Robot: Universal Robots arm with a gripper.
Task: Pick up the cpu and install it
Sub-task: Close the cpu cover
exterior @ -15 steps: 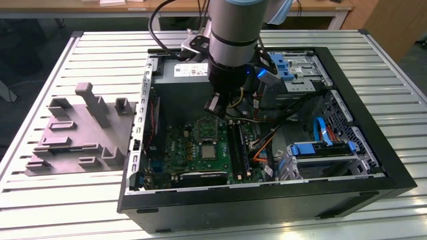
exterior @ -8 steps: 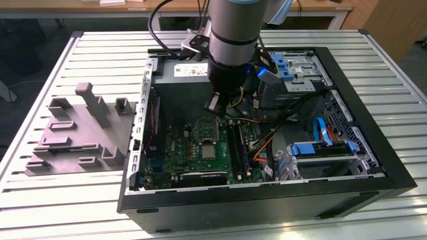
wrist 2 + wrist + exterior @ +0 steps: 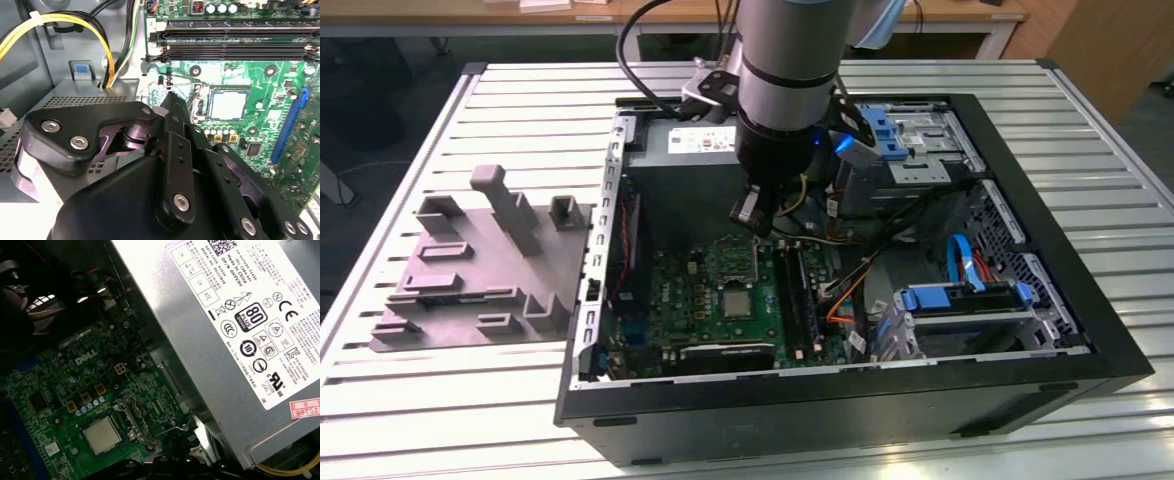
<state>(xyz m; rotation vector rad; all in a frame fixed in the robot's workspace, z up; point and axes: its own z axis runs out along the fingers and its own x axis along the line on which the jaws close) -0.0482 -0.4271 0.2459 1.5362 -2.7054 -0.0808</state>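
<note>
We see the cpu (image 3: 228, 104) lying in the motherboard socket (image 3: 134, 416), with the gripper (image 3: 172, 100) just beside it, seemingly closed on nothing; a descent here could knock the socket lever (image 3: 183, 427) or scrape the board

- An open black computer case (image 3: 1014, 390) lies on its side on a pale slatted table (image 3: 467, 400).
- A green motherboard (image 3: 707, 310) sits flat in the case floor, toward the exterior view's left.
- A grey power supply (image 3: 240, 340) with a white label stands just beside the motherboard.
- Black memory slots (image 3: 235, 37) run along one edge of the board in the second wrist view.
- Yellow and black cables (image 3: 95, 37) loop over the metal housing.
- Blue drive brackets (image 3: 954, 298) sit at the case's side on the exterior view's right.
- A grey plastic fixture (image 3: 480, 270) with upright blocks rests on the table, just beside the case on the exterior view's left.
</note>
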